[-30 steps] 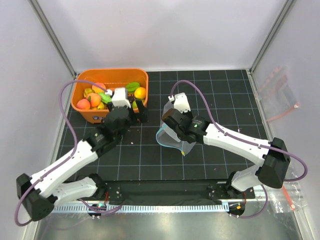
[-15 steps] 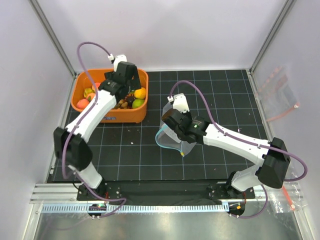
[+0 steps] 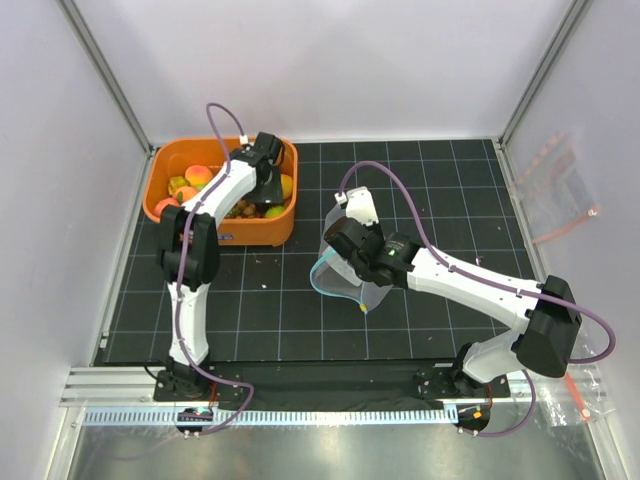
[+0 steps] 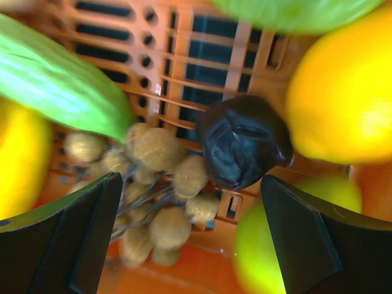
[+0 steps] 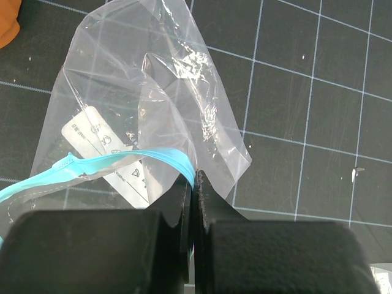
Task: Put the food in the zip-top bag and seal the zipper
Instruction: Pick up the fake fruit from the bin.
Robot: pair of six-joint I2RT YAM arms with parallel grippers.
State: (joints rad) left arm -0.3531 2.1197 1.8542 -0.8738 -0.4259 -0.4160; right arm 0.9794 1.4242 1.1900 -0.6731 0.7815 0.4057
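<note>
The left tool [image 4: 191, 180] hangs spread wide inside the orange basket [image 3: 222, 228], upper left of the top view, over a cluster of brown balls [image 4: 160, 184] and a dark piece [image 4: 245, 147]. The right tool [image 5: 195, 184] pinches the teal zipper [image 5: 122, 162] of the zip-top bag [image 5: 184, 92], mid-frame over the black surface [image 3: 420, 170].

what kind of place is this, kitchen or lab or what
Probably a robot lab test cell, not a kitchen: plain white panel walls on metal posts, a black gridded mat, and toy plastic fruit in an orange slotted plastic basket.
</note>
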